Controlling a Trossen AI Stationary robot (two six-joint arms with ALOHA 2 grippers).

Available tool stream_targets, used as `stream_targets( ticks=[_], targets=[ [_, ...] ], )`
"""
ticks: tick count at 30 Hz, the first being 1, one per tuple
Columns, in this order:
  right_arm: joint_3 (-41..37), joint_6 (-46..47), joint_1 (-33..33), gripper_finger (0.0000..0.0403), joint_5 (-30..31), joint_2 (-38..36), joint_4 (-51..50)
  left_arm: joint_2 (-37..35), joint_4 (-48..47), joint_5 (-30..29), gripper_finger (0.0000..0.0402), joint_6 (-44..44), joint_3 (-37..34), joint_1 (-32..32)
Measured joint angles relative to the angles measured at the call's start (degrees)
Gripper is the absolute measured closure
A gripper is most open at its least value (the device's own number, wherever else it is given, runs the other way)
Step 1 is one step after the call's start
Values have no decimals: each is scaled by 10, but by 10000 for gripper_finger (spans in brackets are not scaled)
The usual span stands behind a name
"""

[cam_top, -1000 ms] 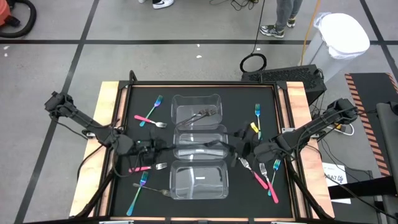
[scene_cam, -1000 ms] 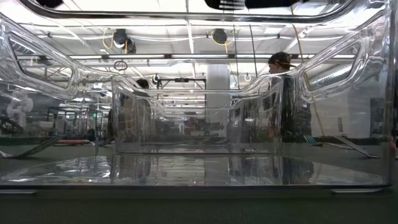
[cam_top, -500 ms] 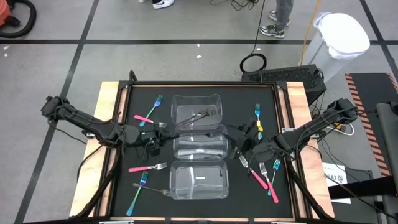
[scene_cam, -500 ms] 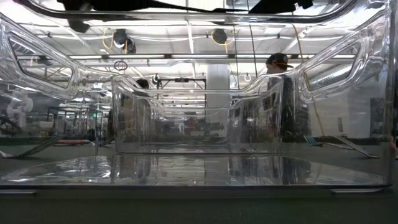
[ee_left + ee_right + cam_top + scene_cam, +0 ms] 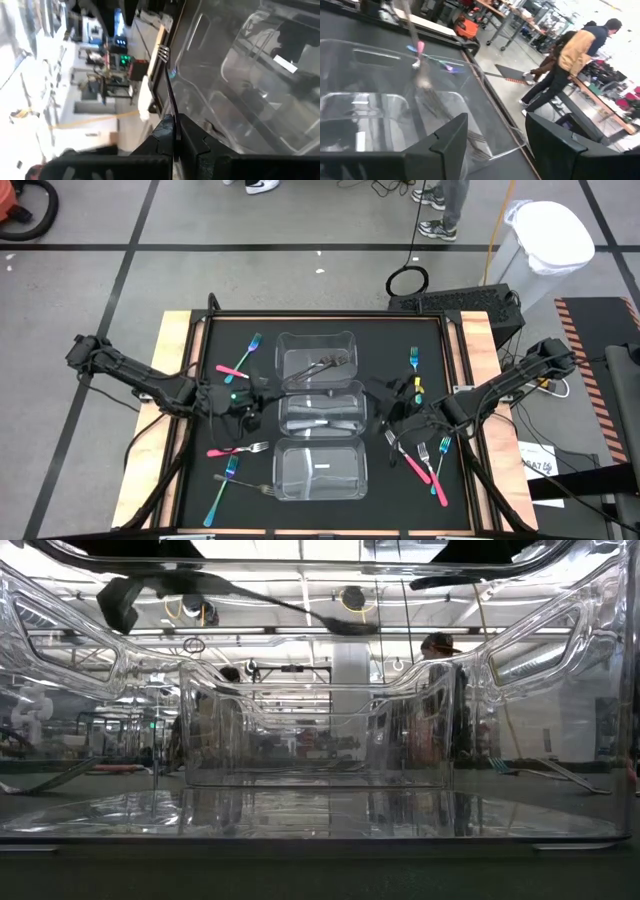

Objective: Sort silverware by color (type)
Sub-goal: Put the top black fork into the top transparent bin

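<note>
A: What is gripped by the left gripper (image 5: 172, 134)?

B: A dark grey metal fork (image 5: 166, 80) is pinched by its handle between the closed fingers, with the tines pointed away from the wrist. Seen from above, the left gripper (image 5: 262, 392) is placed at the left edge of the middle clear container (image 5: 321, 413), and the fork is held out over that edge.

A: And the right gripper (image 5: 495, 145)?

B: Its fingers are spread apart and nothing is seen between them. From above it is found at the right side of the same middle container, just beside the wall. A grey fork (image 5: 427, 85) is seen lying inside the container ahead of it, apart from the fingers.

A: Where is the rest of the silverware placed?

B: Grey forks (image 5: 322, 365) are seen in the far container (image 5: 316, 342). On the black table (image 5: 390, 345), a pink-handled fork (image 5: 240, 372) and a blue-handled fork (image 5: 250, 348) are laid to the left of that container. Another pink-handled fork (image 5: 236, 448) is laid left of the near container (image 5: 320, 472), with a teal-handled fork (image 5: 222, 488) beside it. Two pink-handled forks (image 5: 425, 473) are laid near the right gripper, well apart from the left one.
</note>
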Motion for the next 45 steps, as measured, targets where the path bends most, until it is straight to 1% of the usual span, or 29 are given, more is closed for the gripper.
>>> stream_targets(
  ticks=[6, 10, 12, 15, 16, 18, 20, 22, 25, 28, 36, 41, 45],
  targets=[
    [0, -29, -8, 206, 1, 0, 1, 0, 8, -3, 398, 49, 0, 14],
    [0, -60, -17, 206, 2, 0, 1, 0, 7, -3, 397, 76, 0, 36],
    [0, -80, -22, 206, 2, 0, 2, 0, 5, 6, 396, 80, 0, 52],
    [0, -95, -31, 206, 3, 0, 2, 0, -2, 37, 395, 94, 0, 86],
    [0, -97, -35, 206, 3, 0, 2, 0, -7, 56, 396, 94, 0, 99],
    [0, -95, -42, 206, 3, 0, 2, 0, -20, 118, 398, 96, -1, 130],
    [0, -83, -46, 206, 2, 0, 1, 0, -9, 169, 398, 105, -9, 162],
    [0, -70, -47, 206, 2, 0, 1, 0, 9, 188, 398, 105, -19, 194],
    [0, -48, -46, 206, 0, 0, 1, 0, 7, 186, 398, 104, -31, 235],
    [0, -27, -38, 206, 0, 0, -1, 0, 5, 185, 398, 95, -36, 259],
    [0, -7, -20, 206, -2, 0, -5, 3, 9, 185, 398, 107, -36, 290],
    [0, -4, -16, 206, -2, 0, -6, 23, 8, 184, 398, 111, -36, 305],
    [0, 8, -16, 206, -2, 0, -8, 50, 8, 184, 397, 142, -36, 310]
  ],
)
